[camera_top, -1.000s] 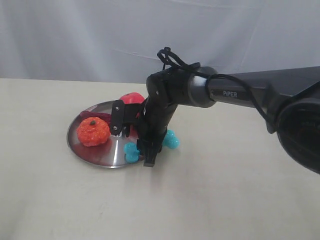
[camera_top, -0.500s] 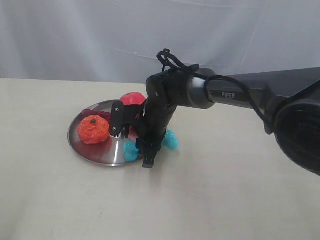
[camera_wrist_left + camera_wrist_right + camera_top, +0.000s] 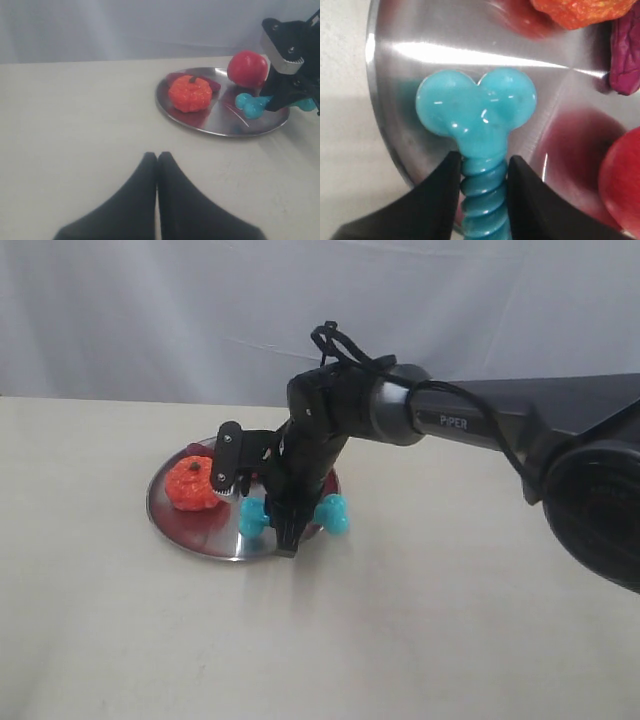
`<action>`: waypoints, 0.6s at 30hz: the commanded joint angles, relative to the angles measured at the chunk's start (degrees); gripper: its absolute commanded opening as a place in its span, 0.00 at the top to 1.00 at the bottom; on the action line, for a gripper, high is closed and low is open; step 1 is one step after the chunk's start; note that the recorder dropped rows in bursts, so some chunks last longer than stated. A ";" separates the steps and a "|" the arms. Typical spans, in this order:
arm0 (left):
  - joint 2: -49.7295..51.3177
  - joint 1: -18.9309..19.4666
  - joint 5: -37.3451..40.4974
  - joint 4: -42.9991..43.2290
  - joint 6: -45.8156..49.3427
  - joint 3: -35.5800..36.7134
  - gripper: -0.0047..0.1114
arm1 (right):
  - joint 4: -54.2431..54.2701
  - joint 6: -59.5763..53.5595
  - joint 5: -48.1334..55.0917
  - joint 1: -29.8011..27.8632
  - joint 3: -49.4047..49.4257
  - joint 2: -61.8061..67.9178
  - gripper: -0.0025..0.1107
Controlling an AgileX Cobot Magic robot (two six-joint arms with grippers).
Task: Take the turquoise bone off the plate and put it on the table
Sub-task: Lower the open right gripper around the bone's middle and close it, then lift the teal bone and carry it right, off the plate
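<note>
The turquoise bone (image 3: pixel 253 518) is held by its ridged shaft in my right gripper (image 3: pixel 289 532), which is shut on it over the right near rim of the steel plate (image 3: pixel 185 530). One knobbed end (image 3: pixel 477 105) hangs over the plate (image 3: pixel 420 65); the other end (image 3: pixel 334 515) sticks out past the rim over the table (image 3: pixel 420 620). My right gripper's (image 3: pixel 482 161) fingers press both sides of the shaft. Whether the bone touches the plate I cannot tell. My left gripper (image 3: pixel 157 156) is shut and empty, high over the table (image 3: pixel 75 125), well short of the plate (image 3: pixel 210 131).
An orange toy pumpkin (image 3: pixel 193 483) sits on the plate's left half, with a red apple (image 3: pixel 247 69) and a dark purple piece (image 3: pixel 625 55) toward the back. A white cloth backdrop (image 3: pixel 150 310) hangs behind the table.
My right gripper has risen and drawn slightly back with the bone in it. The plate and the pumpkin on it have shifted a little with that movement.
</note>
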 commanded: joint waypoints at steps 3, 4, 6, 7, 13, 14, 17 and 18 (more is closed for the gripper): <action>-0.07 -0.13 -0.04 0.02 -0.04 0.19 0.96 | 0.00 0.94 3.07 -0.24 -0.66 -4.34 0.98; -0.07 -0.13 -0.04 0.02 -0.04 0.19 0.96 | 0.00 1.39 3.69 -0.24 -0.68 -5.16 0.98; -0.07 -0.13 -0.04 0.02 -0.04 0.19 0.96 | 0.00 3.11 4.86 -0.24 -0.68 -6.82 0.98; -0.07 -0.13 -0.04 0.02 -0.04 0.19 0.96 | 0.00 4.03 5.41 -0.24 -0.68 -7.63 0.98; -0.07 -0.13 -0.04 0.02 -0.04 0.19 0.96 | 0.00 13.54 9.30 -0.10 -0.55 -14.05 0.98; -0.07 -0.13 -0.04 0.02 -0.04 0.19 0.96 | 0.00 15.97 9.30 0.03 -0.44 -14.97 0.98; -0.07 -0.13 -0.04 0.02 -0.04 0.19 0.96 | -1.49 23.62 11.71 0.64 -0.44 -17.86 0.98; -0.07 -0.13 -0.04 0.02 -0.04 0.19 0.96 | -2.37 26.18 13.03 0.95 -0.44 -18.78 0.98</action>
